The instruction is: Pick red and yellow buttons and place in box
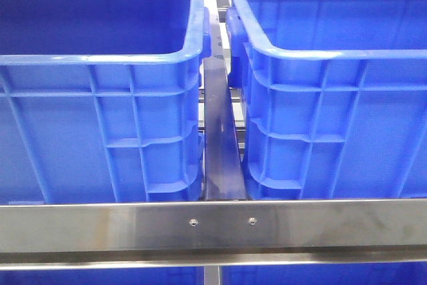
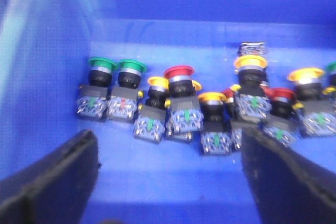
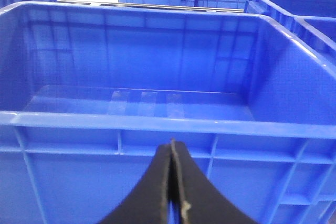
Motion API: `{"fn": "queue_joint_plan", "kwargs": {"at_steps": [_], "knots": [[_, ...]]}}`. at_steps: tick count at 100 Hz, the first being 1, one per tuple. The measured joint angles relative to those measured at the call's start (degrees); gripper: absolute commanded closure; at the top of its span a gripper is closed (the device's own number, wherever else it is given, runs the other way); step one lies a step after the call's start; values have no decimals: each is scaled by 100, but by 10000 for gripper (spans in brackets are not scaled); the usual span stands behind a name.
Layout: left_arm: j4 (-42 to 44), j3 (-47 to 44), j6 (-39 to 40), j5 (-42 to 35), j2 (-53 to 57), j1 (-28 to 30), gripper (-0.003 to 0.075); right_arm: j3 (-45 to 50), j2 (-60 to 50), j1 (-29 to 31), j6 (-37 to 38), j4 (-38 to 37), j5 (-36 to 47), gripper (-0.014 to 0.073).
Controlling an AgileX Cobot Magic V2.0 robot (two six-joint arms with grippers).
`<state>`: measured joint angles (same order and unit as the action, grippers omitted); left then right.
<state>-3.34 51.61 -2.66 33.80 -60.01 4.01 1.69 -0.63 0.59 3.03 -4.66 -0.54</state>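
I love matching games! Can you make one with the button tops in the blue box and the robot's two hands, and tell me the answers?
Things:
1. Left gripper
2. Right gripper
3. Big red button
4. Two green buttons

What fits:
A. jaws wide open over the buttons
B. at one end of the row, side by side
C. jaws pressed together, outside a blue crate
D. in the middle of the row, with yellow buttons on both sides

Pairs: 1-A, 2-C, 3-D, 4-B

Bright overhead light; left wrist pic blurry, bkgd overexposed.
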Motion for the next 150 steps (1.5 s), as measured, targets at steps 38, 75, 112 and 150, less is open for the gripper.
{"fn": "queue_joint_plan", "kwargs": {"at_steps": [38,75,112,150], "knots": [[-11,1329,-4,971,-2230,-401,154,0,0,0,0,0,0,660],[10,2115,7,1126,-3805,-401,154,0,0,0,0,0,0,660],[19,2245,7,906,-4175,-401,252,0,0,0,0,0,0,660],[33,2254,7,872,-4175,-401,513,0,0,0,0,0,0,660]]}}
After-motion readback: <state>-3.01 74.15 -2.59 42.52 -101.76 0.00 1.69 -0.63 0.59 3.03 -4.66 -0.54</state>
